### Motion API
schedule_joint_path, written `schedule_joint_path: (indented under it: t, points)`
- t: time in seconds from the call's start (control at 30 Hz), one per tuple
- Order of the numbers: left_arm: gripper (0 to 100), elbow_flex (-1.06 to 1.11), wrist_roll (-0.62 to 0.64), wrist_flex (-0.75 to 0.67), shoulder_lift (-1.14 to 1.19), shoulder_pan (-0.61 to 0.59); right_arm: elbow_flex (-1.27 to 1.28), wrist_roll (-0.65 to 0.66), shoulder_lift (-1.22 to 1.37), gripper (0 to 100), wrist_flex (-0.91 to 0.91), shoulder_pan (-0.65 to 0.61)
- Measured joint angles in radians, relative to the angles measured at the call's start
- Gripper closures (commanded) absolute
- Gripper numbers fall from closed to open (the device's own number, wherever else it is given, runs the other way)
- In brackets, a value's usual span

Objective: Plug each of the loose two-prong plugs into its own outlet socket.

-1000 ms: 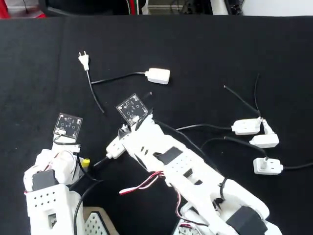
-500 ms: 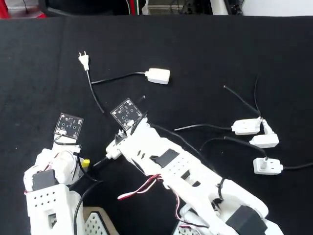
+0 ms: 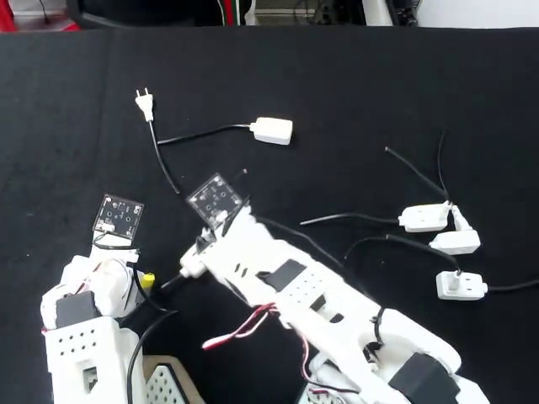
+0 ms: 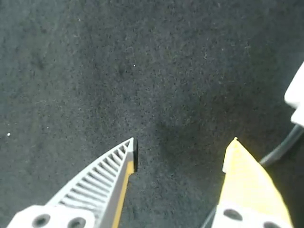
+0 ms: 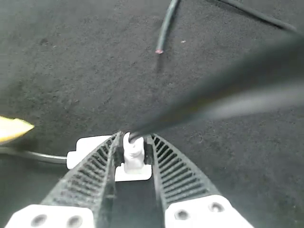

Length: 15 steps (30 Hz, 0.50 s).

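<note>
White plug (image 5: 133, 164) w/ black cord (image 5: 228, 90) clamped in right tool (image 5: 134, 137); left tool (image 4: 183, 142) spread wide, holding nothing

Even, bright overhead light; soft shadow under left hand (image 4: 183, 141).

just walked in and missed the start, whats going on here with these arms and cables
The right arm's pincer is shut on a white plug, whose black cable runs out of the grip, right beside a white block with its own cable. The left arm's pincer hangs open over the bare black table, holding nothing. Farther off, a two-prong plug lies loose near a white socket, not yet plugged in.
</note>
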Motion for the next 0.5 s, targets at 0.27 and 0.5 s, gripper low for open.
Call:
schedule_joint_path:
  t: [0.27,0.5]
  points:
    - [70,0.000,0.000,0.000,0.000,0.000,-0.100,0.000,0.144,98.7,0.048,-0.020]
    - [70,0.000,0.000,0.000,0.000,0.000,-0.121,-0.002,0.149,98.7,0.115,-0.020]
